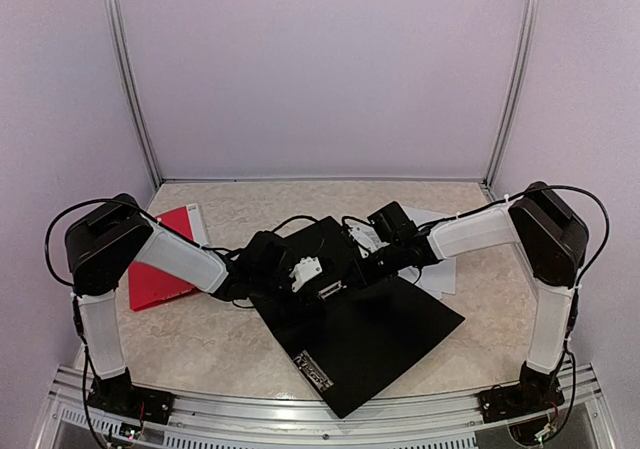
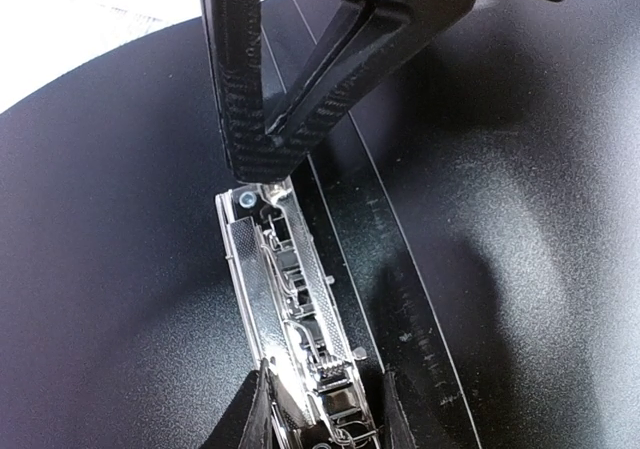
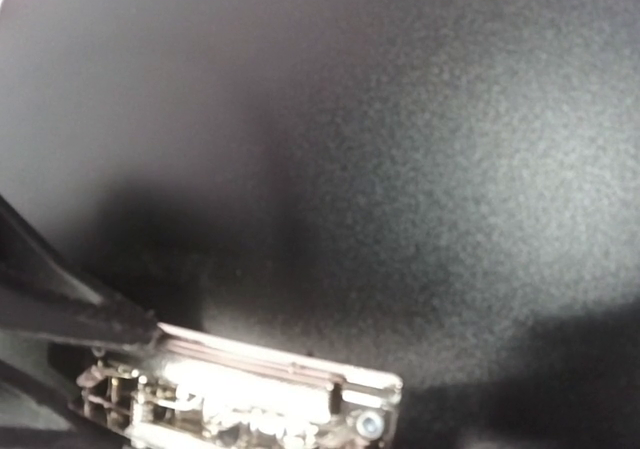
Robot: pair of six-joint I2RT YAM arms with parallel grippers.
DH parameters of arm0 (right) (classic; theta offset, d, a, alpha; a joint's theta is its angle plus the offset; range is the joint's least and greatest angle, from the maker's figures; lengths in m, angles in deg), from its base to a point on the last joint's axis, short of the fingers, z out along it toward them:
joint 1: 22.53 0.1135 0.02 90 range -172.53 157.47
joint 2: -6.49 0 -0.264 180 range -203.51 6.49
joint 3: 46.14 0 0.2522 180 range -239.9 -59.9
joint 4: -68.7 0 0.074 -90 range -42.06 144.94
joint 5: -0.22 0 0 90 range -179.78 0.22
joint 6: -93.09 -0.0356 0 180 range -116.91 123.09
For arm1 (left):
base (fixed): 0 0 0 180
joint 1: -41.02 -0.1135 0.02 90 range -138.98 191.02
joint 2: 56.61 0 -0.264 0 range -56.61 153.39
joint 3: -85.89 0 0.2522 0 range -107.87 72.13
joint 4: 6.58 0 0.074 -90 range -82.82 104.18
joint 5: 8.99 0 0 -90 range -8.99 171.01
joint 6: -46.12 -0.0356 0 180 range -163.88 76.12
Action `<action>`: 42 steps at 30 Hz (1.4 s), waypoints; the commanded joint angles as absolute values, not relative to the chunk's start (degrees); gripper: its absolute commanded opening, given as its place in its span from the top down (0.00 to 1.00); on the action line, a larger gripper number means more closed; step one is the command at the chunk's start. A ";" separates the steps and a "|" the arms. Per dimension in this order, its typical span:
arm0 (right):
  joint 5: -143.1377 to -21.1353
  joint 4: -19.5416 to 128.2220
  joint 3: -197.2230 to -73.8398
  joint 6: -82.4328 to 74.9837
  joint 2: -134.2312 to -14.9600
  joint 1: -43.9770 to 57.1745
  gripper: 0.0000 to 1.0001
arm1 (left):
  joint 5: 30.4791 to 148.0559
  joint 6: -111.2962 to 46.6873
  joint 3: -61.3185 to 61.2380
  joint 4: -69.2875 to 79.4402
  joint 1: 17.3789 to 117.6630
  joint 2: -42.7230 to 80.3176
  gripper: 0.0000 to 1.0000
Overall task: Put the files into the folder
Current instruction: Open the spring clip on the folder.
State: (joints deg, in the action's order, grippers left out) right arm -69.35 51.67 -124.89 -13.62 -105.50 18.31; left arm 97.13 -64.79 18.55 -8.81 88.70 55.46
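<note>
Your left arm [image 1: 180, 254] rises from its base, bends at the elbow and reaches low toward the middle. Your right arm [image 1: 475, 231] does the same from the other side. The left gripper [image 1: 312, 287] and right gripper [image 1: 352, 277] are near each other. The left fingers [image 2: 262, 414] stand narrowly apart. One right finger [image 2: 245, 89] points down just ahead of them.

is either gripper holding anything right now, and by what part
The left gripper straddles the folder's metal clip at its near end, seemingly gripping it; right gripper only touches the far end.
</note>
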 commanded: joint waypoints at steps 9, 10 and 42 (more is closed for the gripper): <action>-72.55 50.46 -124.92 -12.30 -113.71 17.90 1.00 | 98.57 -68.13 22.20 -8.75 89.92 57.75 0.83; -72.18 50.91 -124.97 -12.44 -114.01 17.88 1.00 | 98.54 -68.65 22.32 -8.64 90.01 57.81 0.83; -66.65 53.24 -124.42 -12.20 -103.28 18.36 1.00 | 94.46 -69.79 21.76 -7.91 90.67 58.23 0.77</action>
